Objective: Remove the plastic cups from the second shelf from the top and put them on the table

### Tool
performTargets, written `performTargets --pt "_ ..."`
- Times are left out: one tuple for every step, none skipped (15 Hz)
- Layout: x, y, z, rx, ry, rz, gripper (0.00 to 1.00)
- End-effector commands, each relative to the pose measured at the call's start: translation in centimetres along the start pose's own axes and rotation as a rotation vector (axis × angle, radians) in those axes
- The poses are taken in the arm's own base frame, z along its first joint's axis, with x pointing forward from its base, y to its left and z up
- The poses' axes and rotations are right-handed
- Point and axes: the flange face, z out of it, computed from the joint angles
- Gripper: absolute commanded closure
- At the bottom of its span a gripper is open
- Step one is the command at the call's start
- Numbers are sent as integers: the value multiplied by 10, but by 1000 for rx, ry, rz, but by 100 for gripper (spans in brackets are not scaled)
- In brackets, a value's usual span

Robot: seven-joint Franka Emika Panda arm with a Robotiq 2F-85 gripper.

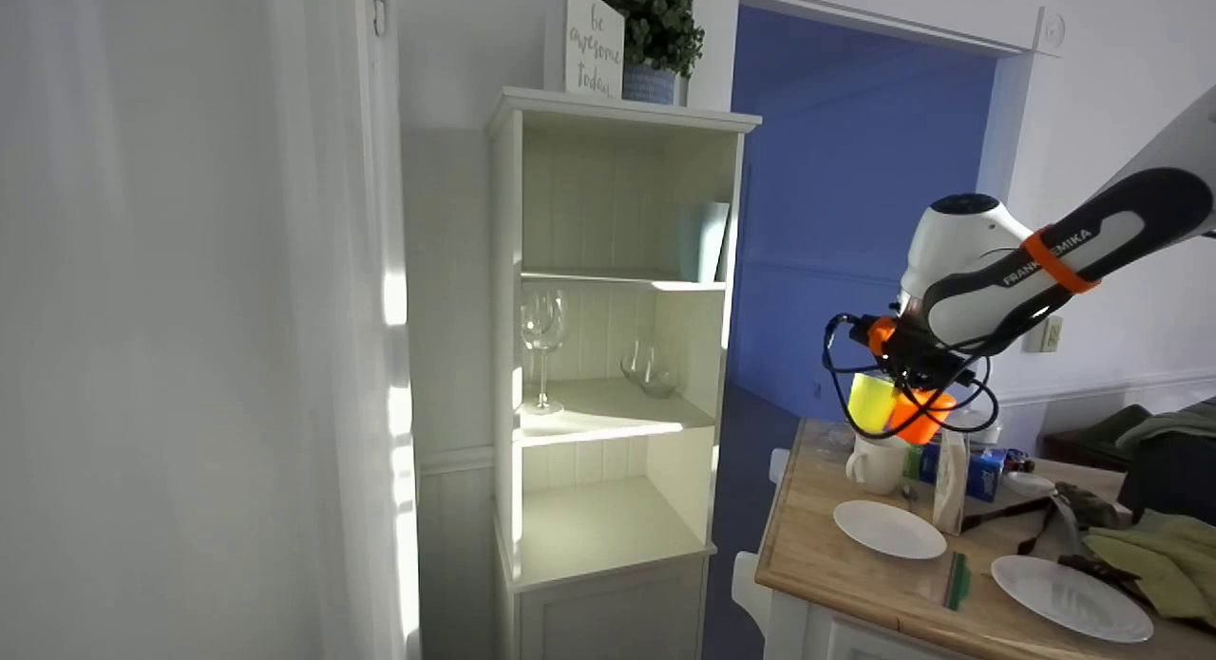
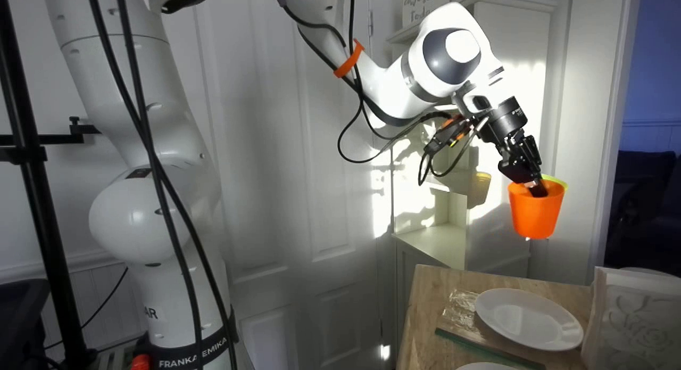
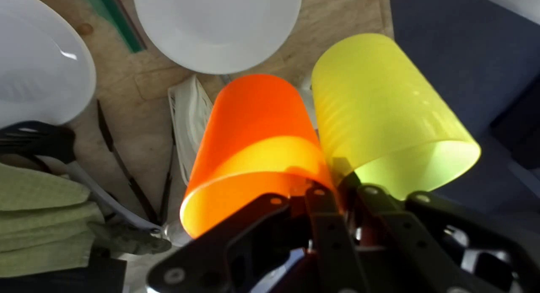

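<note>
The orange cup (image 3: 261,120) and the yellow cup (image 3: 375,99) hang side by side, open ends toward my gripper (image 3: 339,181). The gripper is shut on their two touching walls, one finger inside each cup. Both cups are held in the air above the table (image 1: 807,546) in both exterior views; the orange cup (image 2: 536,213) hides most of the yellow cup (image 2: 556,179) in an exterior view. The second shelf (image 1: 608,415) of the white cabinet bears a clear wine glass (image 1: 543,332) and a clear stemless glass (image 1: 654,370), with no plastic cups.
Below the cups stand a white mug (image 1: 876,462) and an upright white holder (image 1: 950,489). Two white plates (image 1: 890,529), a green-edged bag (image 1: 958,581), a black spatula (image 3: 38,139) and a green cloth (image 3: 42,217) lie on the table. A teal object (image 1: 703,242) stands on the upper shelf.
</note>
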Motion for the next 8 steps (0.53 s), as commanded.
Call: performTargets --pt "1 -3 6 11 14 -8 91" --pt "2 -6 11 13 19 -13 91" --pt "2 -8 14 12 20 -16 91" --pt "3 -10 15 13 21 -17 91" --pt "3 -11 14 16 22 -17 91" --pt "-2 -14 17 -3 -9 -45 98" --pt "-3 -20 26 -10 -7 -93 98" --pt "-4 -21 34 -34 -1 -135 98"
